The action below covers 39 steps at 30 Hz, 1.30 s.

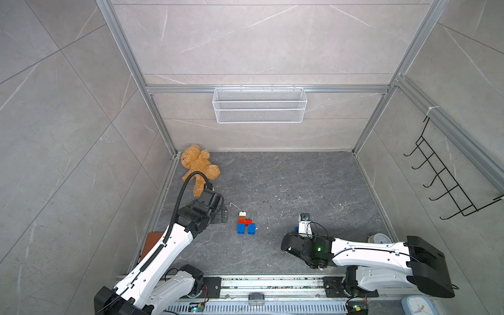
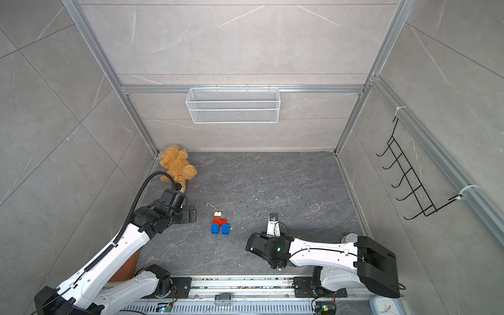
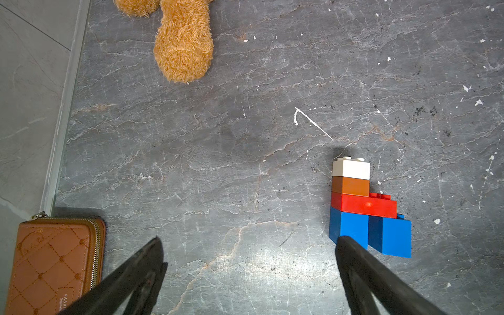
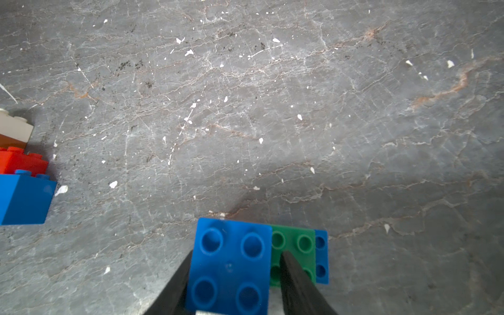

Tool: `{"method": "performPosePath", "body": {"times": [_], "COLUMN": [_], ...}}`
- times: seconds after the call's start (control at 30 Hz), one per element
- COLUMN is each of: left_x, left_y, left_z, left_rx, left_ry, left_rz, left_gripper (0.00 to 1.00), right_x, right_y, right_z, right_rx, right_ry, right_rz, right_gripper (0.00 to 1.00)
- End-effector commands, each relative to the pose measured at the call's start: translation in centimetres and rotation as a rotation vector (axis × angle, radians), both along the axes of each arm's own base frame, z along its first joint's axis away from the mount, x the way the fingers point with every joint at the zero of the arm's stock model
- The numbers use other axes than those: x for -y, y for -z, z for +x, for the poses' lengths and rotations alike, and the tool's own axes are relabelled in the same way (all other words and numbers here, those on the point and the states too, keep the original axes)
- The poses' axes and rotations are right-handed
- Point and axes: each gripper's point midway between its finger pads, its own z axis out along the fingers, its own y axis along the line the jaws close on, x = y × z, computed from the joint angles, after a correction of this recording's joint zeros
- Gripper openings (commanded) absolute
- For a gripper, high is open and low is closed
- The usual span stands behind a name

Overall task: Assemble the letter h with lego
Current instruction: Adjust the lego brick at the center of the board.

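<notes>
Where it lay in the middle of the table [image 1: 300,177], the stack [image 1: 246,223] ran near to far, white studded end toward the back wall [image 1: 259,136], bare room all round. The left gripper [image 3: 249,240] gaped near it; the right gripper [image 4: 237,253] straddled a blue brick [image 4: 229,270], and I couldn't tell if it pinched.

Grey slab [image 1: 300,185]: a brick stack [image 1: 245,223] lies flat; bear [image 1: 200,166] beyond it, wallet [image 3: 54,261] left.

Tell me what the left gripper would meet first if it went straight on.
Likely bare table: the left gripper stands open, tilted down; the lego stack lies beside one finger, not ahead. Depth unclear.
</notes>
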Motion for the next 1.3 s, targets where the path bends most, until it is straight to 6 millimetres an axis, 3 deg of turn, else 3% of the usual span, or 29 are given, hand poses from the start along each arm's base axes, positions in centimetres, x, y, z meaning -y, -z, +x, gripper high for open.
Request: {"method": "performPosePath", "body": {"times": [0.0, 0.43, 0.63, 0.77, 0.87, 1.27], "left_x": [0.1, 0.1, 0.0, 0.0, 0.0, -0.4], "left_y": [-0.6, -0.4, -0.3, -0.4, -0.4, -0.9], "left_z": [0.2, 0.2, 0.3, 0.2, 0.2, 0.2], "left_rx": [0.007, -0.002, -0.004, -0.002, 0.0, 0.021], "left_ry": [0.012, 0.014, 0.013, 0.013, 0.011, -0.001], "left_rz": [0.005, 0.011, 0.014, 0.015, 0.017, 0.026], "left_gripper": [1.0, 1.0, 1.0, 1.0, 1.0, 1.0], "right_x": [0.4, 0.0, -0.1, -0.1, -0.1, -1.2], "right_y": [0.3, 0.7, 0.3, -0.8, -1.8, -7.9], "right_z": [0.4, 0.8, 0.8, 0.8, 0.8, 0.1], "right_rx": [0.02, 0.009, 0.006, 0.009, 0.002, -0.097], "right_ry": [-0.004, -0.004, -0.005, -0.004, -0.004, -0.026], "right_rz": [-0.029, -0.026, -0.021, -0.025, -0.037, -0.075], "right_gripper": [0.49, 0.38, 0.28, 0.19, 0.0, 0.0]}}
